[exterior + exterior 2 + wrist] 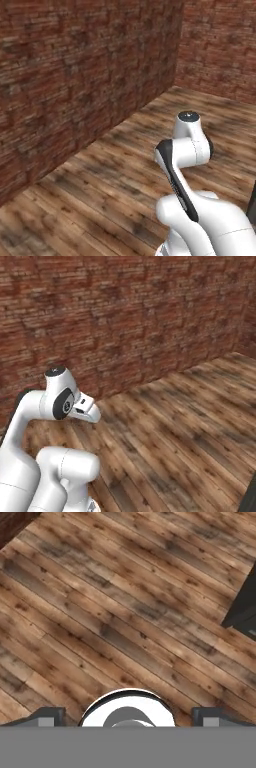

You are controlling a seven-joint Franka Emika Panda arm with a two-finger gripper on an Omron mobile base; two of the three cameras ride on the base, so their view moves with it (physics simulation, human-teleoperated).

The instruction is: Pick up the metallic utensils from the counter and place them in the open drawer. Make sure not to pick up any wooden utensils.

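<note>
The jaws point(128, 717) stand wide open and empty: the two dark fingertips point(47, 716) sit far apart at 6 o'clock of the hand view, above bare wooden plank floor point(115, 612). A dark cabinet corner point(245, 607) enters at 3 o'clock; whether it belongs to the open drawer cannot be told. In both base views the folded white arm point(187, 150) faces a red brick wall point(75, 75).

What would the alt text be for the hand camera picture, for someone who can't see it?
Looking down past the open gripper, its two dark fingertips set wide apart with nothing between them, onto a brown wooden plank floor. A dark cabinet corner pokes in at the right edge, and a bit of brick wall shows top left.
</note>
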